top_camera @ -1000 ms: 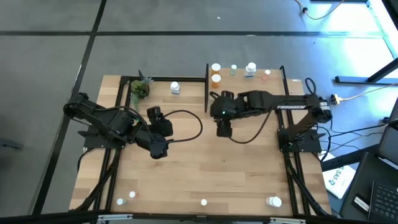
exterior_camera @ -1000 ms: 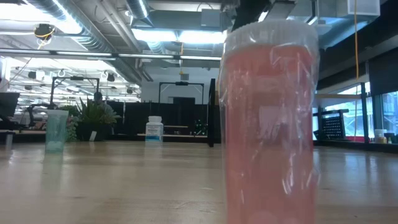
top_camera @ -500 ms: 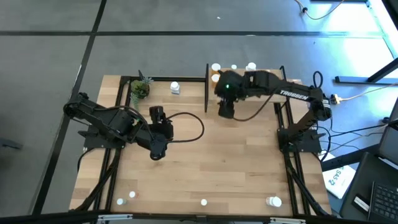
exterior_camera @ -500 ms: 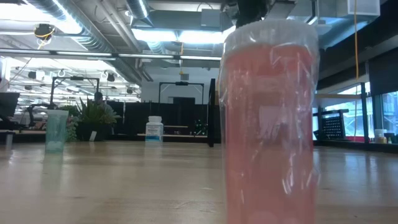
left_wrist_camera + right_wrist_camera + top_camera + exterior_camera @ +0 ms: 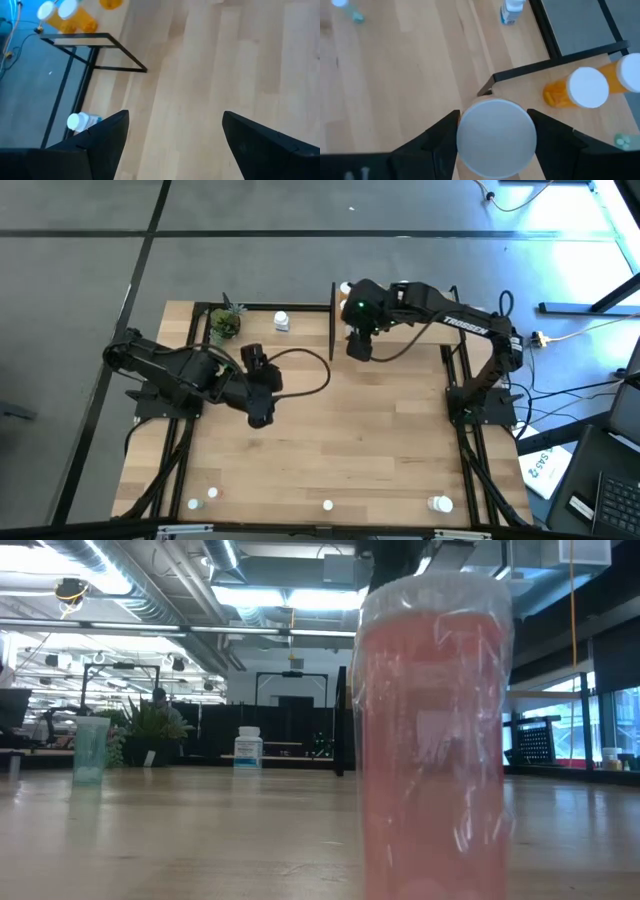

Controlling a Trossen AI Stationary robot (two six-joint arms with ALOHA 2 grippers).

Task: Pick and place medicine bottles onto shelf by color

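The table (image 5: 330, 450) is far from sorted: bottles sit along its near edge, a pink one (image 5: 435, 740) in the middle, two (image 5: 200, 498) at the left corner and one (image 5: 440, 503) at the right, plus one (image 5: 281, 321) at the far edge beside the plant (image 5: 226, 323).

On the shelf (image 5: 530, 90) at the far right, two orange bottles (image 5: 585, 87) already stand at its left end.

The right gripper (image 5: 496, 135) is clamped on a white-capped bottle (image 5: 496, 131) over the shelf's left corner; its colour can't be made out. A second ago it was lower, out over open tabletop.

The left gripper (image 5: 259, 415), fingers (image 5: 107, 137) spread and empty, hovers left of centre, hardly moved since then.
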